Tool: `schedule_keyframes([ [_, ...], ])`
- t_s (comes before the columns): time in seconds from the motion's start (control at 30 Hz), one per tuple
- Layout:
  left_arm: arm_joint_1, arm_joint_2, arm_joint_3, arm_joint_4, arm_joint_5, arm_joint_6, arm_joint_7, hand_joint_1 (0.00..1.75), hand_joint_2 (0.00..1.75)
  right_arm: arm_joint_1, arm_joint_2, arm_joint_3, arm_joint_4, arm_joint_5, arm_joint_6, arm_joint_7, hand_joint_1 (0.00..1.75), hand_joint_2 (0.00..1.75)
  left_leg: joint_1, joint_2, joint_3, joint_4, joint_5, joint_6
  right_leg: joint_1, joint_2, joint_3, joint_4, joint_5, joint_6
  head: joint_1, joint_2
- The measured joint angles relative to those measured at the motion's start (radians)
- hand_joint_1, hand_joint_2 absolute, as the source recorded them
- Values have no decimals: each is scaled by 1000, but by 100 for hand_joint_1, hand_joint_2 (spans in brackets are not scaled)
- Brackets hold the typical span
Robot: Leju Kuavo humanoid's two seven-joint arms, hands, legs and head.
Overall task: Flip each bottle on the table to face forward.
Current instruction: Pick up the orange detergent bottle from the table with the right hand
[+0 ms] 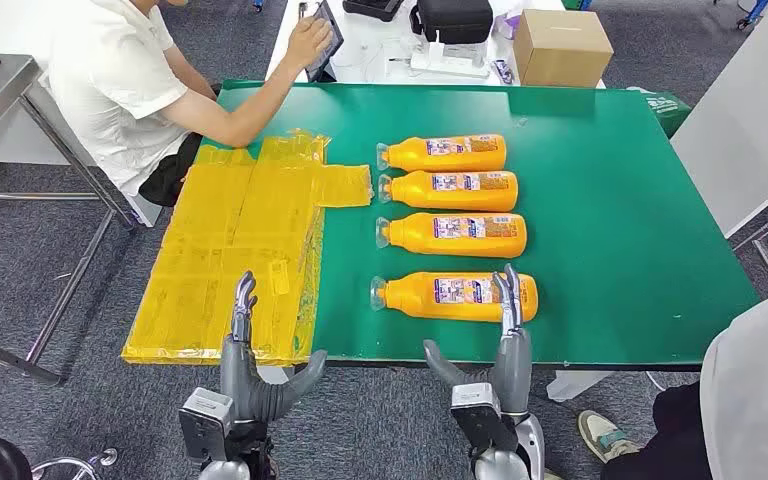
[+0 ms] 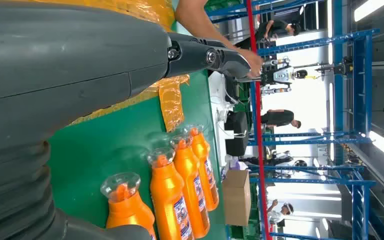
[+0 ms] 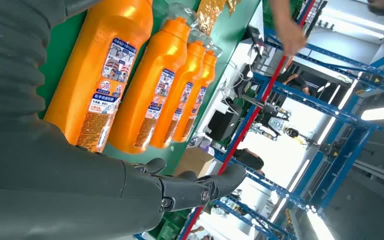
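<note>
I see four orange bottles point(image 1: 454, 221) in column mid-bench, long axes parallel to near edge, caps toward sheet side. Nearest bottle point(image 1: 455, 296) just ahead of my right hand point(image 1: 495, 372), fingertips overlapping its base end. Right hand nearer; left hand point(image 1: 250, 372) over yellow sheets point(image 1: 235, 240). Both hands' fingers apart, holding nothing.

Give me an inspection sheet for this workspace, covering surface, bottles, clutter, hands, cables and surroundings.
Surface: green table, no spills seen.
Job's things: four orange bottles lying on their sides in a column, caps toward the yellow sheets, labels up.
Clutter: yellow plastic sheets over the table's left edge.
Hands: left hand and right hand open at the near edge, holding nothing.
Cables: nothing seen on the green table.
Surroundings: seated person with a tablet; cardboard box on the white table behind.
</note>
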Motion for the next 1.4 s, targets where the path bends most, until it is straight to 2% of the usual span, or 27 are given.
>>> schedule_keyframes([
  [0.33,-36,-10,-2,35,13,-27,0,0,175,-52,-17,-5,66,48,29,28,0,175,0,0,0,0,0,0,0,0,1,0,0,0,0,0],
  [0.63,-93,-16,-27,142,-9,-40,6,0,175,-186,-66,-12,335,395,-40,114,0,175,0,0,0,0,0,0,0,0,1,0,0,0,0,0],
  [0.77,-108,-18,-34,168,-15,-34,26,0,175,-221,-91,-8,405,471,-20,215,0,175,0,0,0,0,0,0,0,0,1,0,0,0,0,0],
  [1.0,-118,-21,-36,183,-23,-27,53,0,175,-243,-131,16,464,541,3,321,0,175,0,0,0,0,0,0,0,0,0,0,0,0,0,0],
  [1.4,-121,-24,-41,188,-25,-23,57,0,175,-251,-155,36,497,555,4,337,0,175,0,0,0,0,0,0,0,0,1,0,0,0,0,0],
])
